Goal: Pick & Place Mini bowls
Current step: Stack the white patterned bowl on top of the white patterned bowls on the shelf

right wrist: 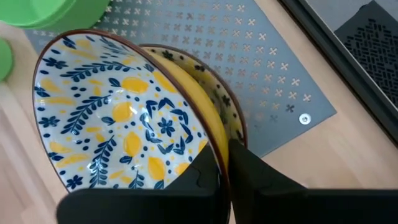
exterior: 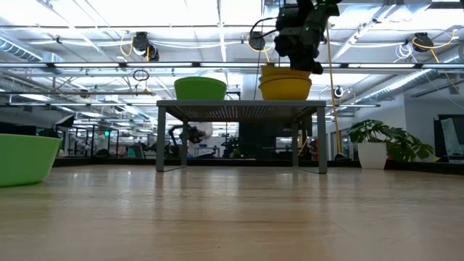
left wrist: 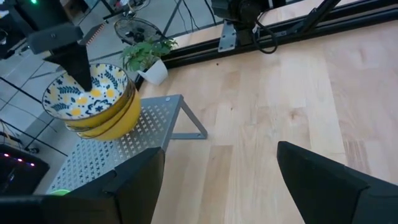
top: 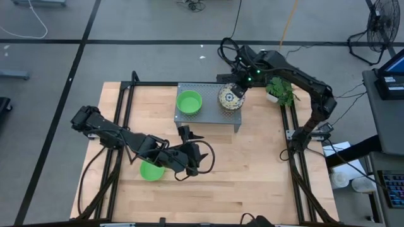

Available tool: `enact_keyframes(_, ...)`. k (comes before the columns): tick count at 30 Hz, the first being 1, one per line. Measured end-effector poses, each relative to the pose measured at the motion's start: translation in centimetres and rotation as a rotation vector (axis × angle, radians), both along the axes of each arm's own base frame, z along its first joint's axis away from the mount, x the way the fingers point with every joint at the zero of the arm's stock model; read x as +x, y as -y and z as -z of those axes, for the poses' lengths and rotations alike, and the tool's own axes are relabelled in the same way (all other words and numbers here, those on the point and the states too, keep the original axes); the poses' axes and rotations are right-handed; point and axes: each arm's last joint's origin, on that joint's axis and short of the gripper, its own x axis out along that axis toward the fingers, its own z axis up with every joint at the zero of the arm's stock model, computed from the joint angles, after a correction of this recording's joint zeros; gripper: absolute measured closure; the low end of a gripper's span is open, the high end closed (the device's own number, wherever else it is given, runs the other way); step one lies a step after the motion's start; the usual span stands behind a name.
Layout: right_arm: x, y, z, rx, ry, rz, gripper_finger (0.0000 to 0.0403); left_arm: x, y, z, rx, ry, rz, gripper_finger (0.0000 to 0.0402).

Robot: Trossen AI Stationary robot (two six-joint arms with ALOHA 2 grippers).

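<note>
A grey perforated stand [top: 208,116] stands at the table's far middle. A green mini bowl [top: 189,102] rests on its left part. Nested floral bowls [top: 231,98], yellow outside, are on its right part. My right gripper [top: 240,88] is over them, shut on the upper floral bowl [right wrist: 118,118]; the lower one [right wrist: 233,124] rests on the stand. Another green bowl [top: 151,171] rests on the table near the left, half under my left arm. My left gripper [top: 191,134] is open and empty over the table near the stand's front edge. My right gripper holds the upper floral bowl by its rim [right wrist: 214,146], on the side toward the table's far right. One finger is inside the bowl [left wrist: 78,62] and one outside [right wrist: 261,177]. The fingers come from above, pointing down. The bowl is tilted, nested in the lower bowl [exterior: 286,88].
A small potted plant [top: 281,91] stands at the stand's right, under my right arm. Black frame rails [top: 293,135] run along the table's left and right sides. Bare wood [top: 252,170] lies between the stand and the near edge.
</note>
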Motion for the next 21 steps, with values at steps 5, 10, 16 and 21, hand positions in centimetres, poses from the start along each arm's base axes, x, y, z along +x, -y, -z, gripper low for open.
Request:
enact_keyframes(5, 0.48, 0.16, 0.6, 0.006, -0.018, -0.004, 0.0395, -0.05, -0.02, 0.08, 0.0, -0.008, -0.002, 0.0092)
enact_keyframes(10, 0.47, 0.13, 0.61, 0.008, -0.021, -0.004, 0.0395, -0.06, -0.03, 0.11, 0.0, -0.011, -0.003, 0.0091)
enact_keyframes(16, 0.25, -0.05, 0.71, 0.029, -0.044, -0.004, 0.0397, -0.07, -0.03, 0.12, -0.009, -0.008, -0.008, 0.0091)
enact_keyframes(21, 0.24, -0.1, 0.71, 0.047, -0.035, -0.01, 0.0397, -0.07, -0.02, 0.13, -0.009, -0.008, -0.008, 0.0092)
